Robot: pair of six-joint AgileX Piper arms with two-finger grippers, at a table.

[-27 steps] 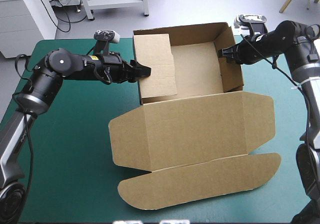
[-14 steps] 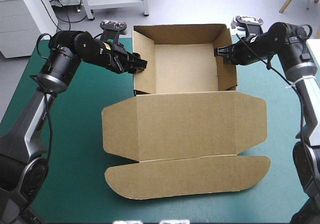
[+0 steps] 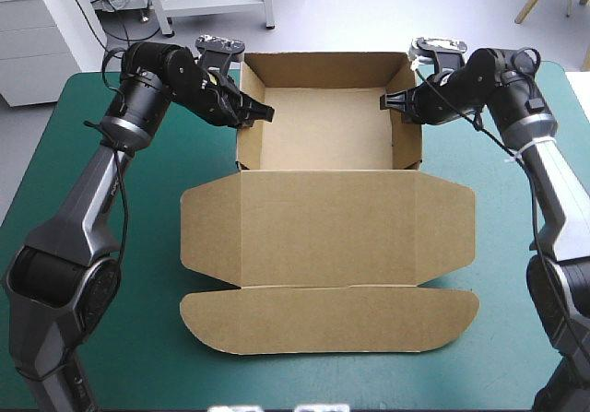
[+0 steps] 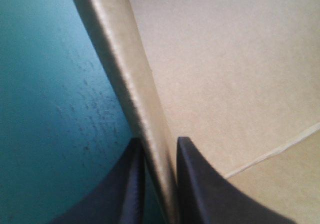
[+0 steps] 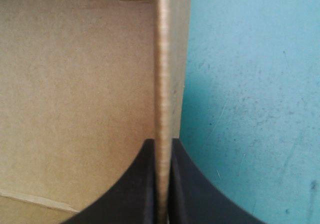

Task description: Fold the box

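Note:
The brown box [image 3: 323, 135] is held up off the table as an open tray near the far edge, its walls raised. Its lid [image 3: 327, 232] and rounded front flap [image 3: 327, 320] extend toward the near side. My left gripper [image 3: 251, 112] is closing on the box's left wall, one black finger inside and one outside. In the left wrist view that wall [image 4: 135, 103] runs between the fingers [image 4: 200, 184]. My right gripper [image 3: 398, 100] is shut on the box's right wall. The right wrist view shows this wall's edge [image 5: 162, 83] pinched between the fingers [image 5: 142, 184].
Teal-green cover [image 3: 138, 292] shows on both sides of the box and along the near edge. A white cabinet [image 3: 46, 25] stands beyond the table's far left corner.
The left inner flap that leaned into the tray earlier now stands flush as the left wall. Both grippers moved left, and the whole box shifted left and squared up.

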